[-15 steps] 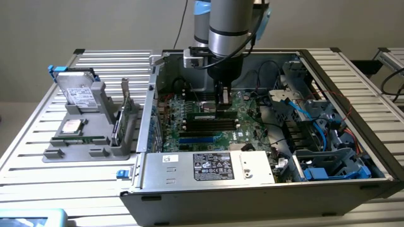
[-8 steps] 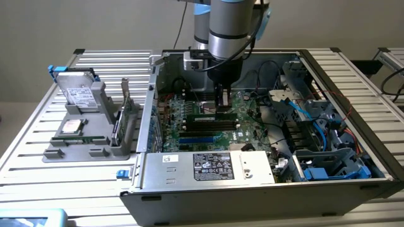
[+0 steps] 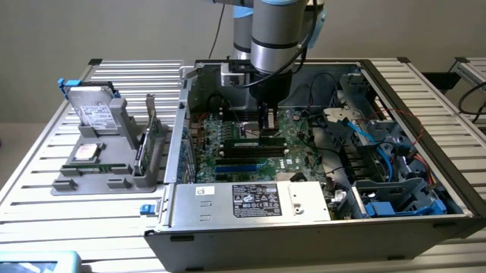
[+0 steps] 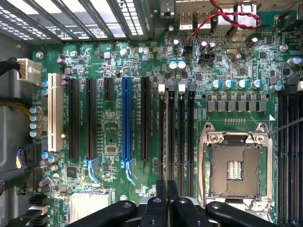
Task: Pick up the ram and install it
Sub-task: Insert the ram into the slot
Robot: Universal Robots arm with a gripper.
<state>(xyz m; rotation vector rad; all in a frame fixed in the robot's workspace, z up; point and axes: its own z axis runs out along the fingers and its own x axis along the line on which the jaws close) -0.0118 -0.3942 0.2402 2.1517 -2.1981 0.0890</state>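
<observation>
The ram (image 3: 254, 140), a thin green stick, stands on edge among the black memory slots of the motherboard inside the open computer case (image 3: 395, 85). My gripper (image 3: 267, 132) hangs straight down over the stick's right part, its tips right at the top edge. From the wrist, the gripper (image 4: 166, 189) has its two black fingers (image 4: 161, 189) pressed together above the black memory slots (image 4: 181, 137). Nothing shows between them. I cannot tell whether the tips touch the stick.
A grey fixture (image 3: 114, 183) at the exterior view's left holds a hard drive (image 3: 95, 111), an upright expansion card (image 3: 152, 133) and another green stick (image 3: 95, 169). The case holds the power supply (image 3: 251, 200), blue and black cables (image 3: 357, 131) and an open CPU socket (image 4: 234, 168).
</observation>
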